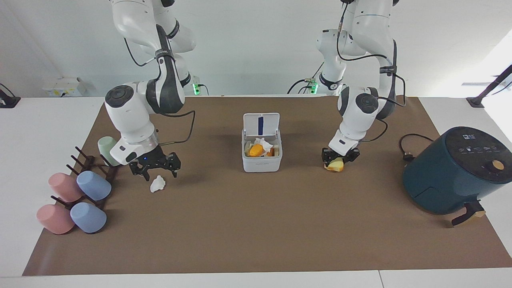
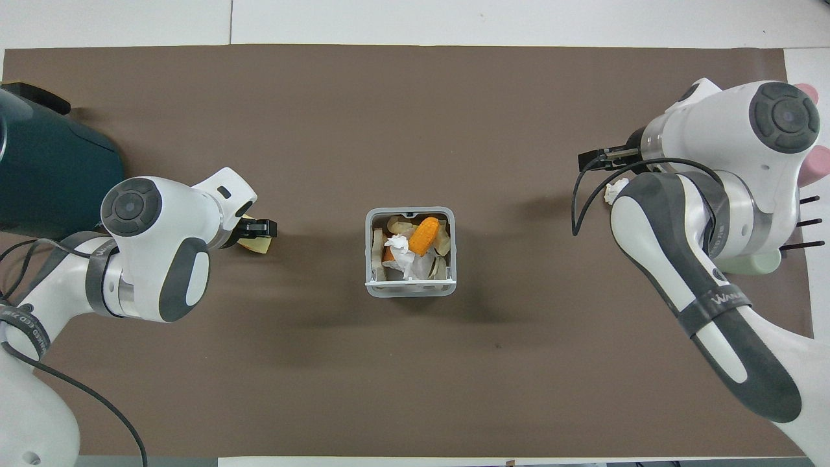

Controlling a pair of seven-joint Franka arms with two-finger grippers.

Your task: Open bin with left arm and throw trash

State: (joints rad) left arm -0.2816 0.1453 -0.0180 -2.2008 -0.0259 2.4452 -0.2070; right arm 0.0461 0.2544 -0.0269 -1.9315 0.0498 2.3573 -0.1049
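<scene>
The white bin [image 1: 262,161] stands mid-table with its lid [image 1: 261,124] swung up; the overhead view [image 2: 373,250] shows it too. An orange piece [image 1: 256,150] [image 2: 425,235] and white tissue lie inside it. My left gripper [image 1: 339,157] [image 2: 258,228] is down at the mat, shut on the pale-yellow wedge [image 1: 335,165] [image 2: 258,245]. My right gripper [image 1: 156,171] [image 2: 603,158] is open, low over the mat just above the crumpled tissue wad [image 1: 157,184] [image 2: 615,190], apart from it.
A dark-teal air fryer [image 1: 456,168] [image 2: 52,175] with its cable [image 1: 405,150] stands at the left arm's end. A dark rack [image 1: 90,166] with several pastel cups [image 1: 93,186] sits at the right arm's end, beside the tissue wad.
</scene>
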